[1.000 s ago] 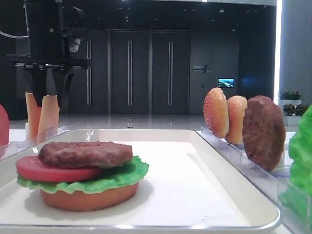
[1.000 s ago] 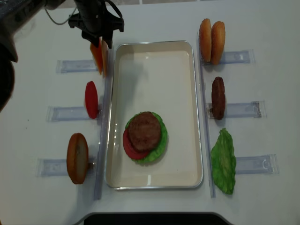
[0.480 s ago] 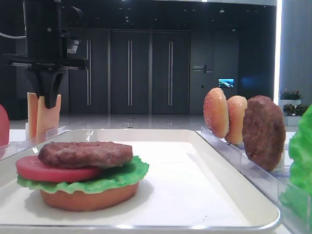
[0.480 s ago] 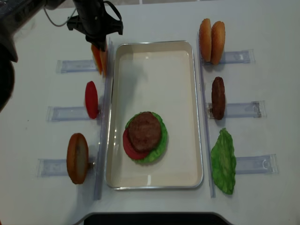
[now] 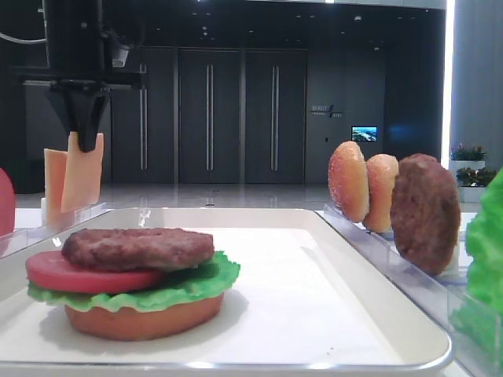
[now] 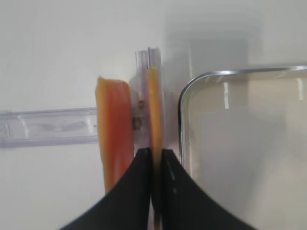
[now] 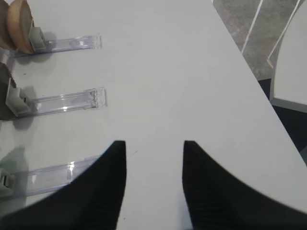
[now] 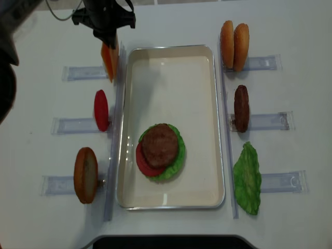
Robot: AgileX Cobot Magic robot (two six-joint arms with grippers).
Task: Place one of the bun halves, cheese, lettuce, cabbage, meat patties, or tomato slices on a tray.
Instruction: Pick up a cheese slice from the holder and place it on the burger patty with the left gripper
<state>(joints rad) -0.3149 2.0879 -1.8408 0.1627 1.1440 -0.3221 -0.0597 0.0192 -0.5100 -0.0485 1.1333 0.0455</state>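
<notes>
While the white table [image 8: 171,23] carries everything, the tray [image 8: 171,62] sits mid-table and serves as landmark. On the tray, toward its near end: a flat bun base [image 5: 141,318], lettuce [image 5: 200,281], a tomato slice [image 5: 71,275] and a meat patty [image 5: 137,247] stacked, patty on top. Right of the tray, clear racks [image 8: 262,63] hold two domed bun halves [image 8: 234,45] at the far end, a second patty [image 8: 241,108] standing on edge midway, and a large lettuce leaf [image 8: 247,179] near the front. Left of the tray, racks hold another bun half [image 8: 85,175] at the front and a red tomato slice [image 8: 101,110] midway. At the tray's far left corner, the left hand [image 6: 154,158] is clenched on one cheese slice [image 6: 152,110], gripping its top edge, the slice upright just beside the tray rim. A second cheese slice [image 6: 115,129] stands close beside it. Right hand [image 7: 153,153] hovers over bare table right of the tray, fingers apart, grasping nothing.
</notes>
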